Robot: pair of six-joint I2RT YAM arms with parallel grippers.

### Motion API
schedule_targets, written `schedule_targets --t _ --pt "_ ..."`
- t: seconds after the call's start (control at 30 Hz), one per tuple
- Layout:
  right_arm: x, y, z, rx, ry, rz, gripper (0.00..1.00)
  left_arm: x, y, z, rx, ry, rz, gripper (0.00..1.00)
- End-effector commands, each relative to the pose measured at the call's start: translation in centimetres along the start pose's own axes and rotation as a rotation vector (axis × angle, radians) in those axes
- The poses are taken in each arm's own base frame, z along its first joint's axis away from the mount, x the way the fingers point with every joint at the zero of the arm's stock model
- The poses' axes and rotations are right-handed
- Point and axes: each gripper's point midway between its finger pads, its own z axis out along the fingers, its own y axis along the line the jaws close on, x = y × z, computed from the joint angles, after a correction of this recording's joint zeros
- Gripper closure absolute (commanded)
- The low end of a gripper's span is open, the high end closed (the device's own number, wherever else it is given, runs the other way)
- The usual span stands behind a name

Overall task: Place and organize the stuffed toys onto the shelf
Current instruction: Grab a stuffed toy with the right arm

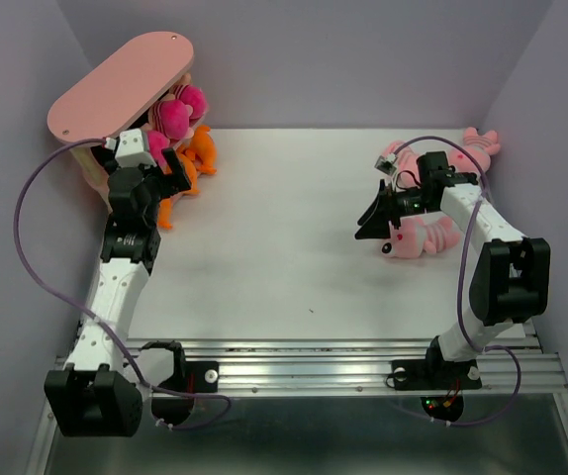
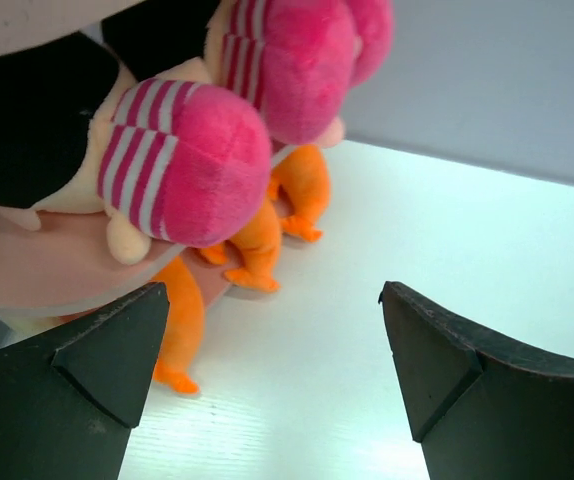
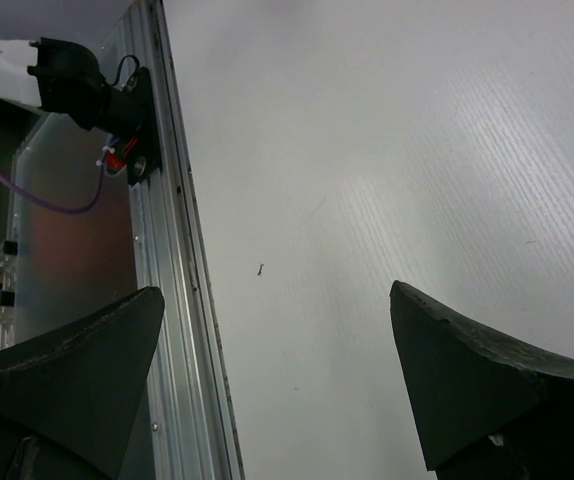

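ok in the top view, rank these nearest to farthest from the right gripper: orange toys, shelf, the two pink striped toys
1. near pink striped toy, just right of the right gripper
2. corner pink striped toy, back right
3. orange toys, back left by the shelf
4. shelf, back left corner

White table [image 1: 294,267], with pink striped animals [image 1: 418,240] lying just behind the right gripper [image 1: 369,216]. Pink shelf [image 1: 116,84] right ahead of the left gripper [image 2: 272,295], carrying magenta-striped dolls [image 2: 187,160] (orange toys [image 2: 257,240] lower, footing unclear).

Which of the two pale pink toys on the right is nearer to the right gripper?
The pink toy beside the right gripper; the other pink toy lies in the far corner.
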Motion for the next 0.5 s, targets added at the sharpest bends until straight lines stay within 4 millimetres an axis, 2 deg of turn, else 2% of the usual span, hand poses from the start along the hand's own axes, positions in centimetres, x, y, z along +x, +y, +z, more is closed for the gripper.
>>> schedule_targets --t 0.0,0.07,0.1,0.17,0.2,0.23,0.4,0.47 --pt "-1.7 0.4 -0.8 0.027 -0.011 -0.081 0.0 -3.9 -3.9 -3.8 0.191 -0.009 -0.082 0.01" --pt "-1.6 -0.1 -0.9 0.062 0.006 -0.086 0.0 -6.2 -5.1 -5.5 0.22 0.014 -0.076 0.01" --pt "-1.5 -0.7 -1.1 0.092 0.02 -0.092 0.0 -9.1 -5.9 -6.2 0.237 -0.028 -0.075 0.01" --pt "-1.6 -1.3 -1.2 0.127 0.025 -0.109 0.0 -11.1 -6.7 -7.2 0.254 -0.042 -0.091 0.01" --pt "-1.8 -1.3 -1.4 0.145 0.023 -0.11 0.0 -13.7 -7.2 -7.8 0.271 -0.089 -0.125 0.01" --pt "-1.7 -1.9 -1.8 0.184 0.026 -0.11 0.0 -14.9 -7.5 -8.1 0.286 -0.112 -0.144 0.01" --pt "-2.1 -3.4 -2.8 0.3 0.02 -0.126 0.0 -19.8 -10.2 -8.4 0.39 -0.167 -0.204 0.01" --pt "-2.1 -4.1 -3.4 0.345 0.021 -0.125 0.0 -19.9 -11.1 -8.3 0.425 -0.152 -0.191 0.01"
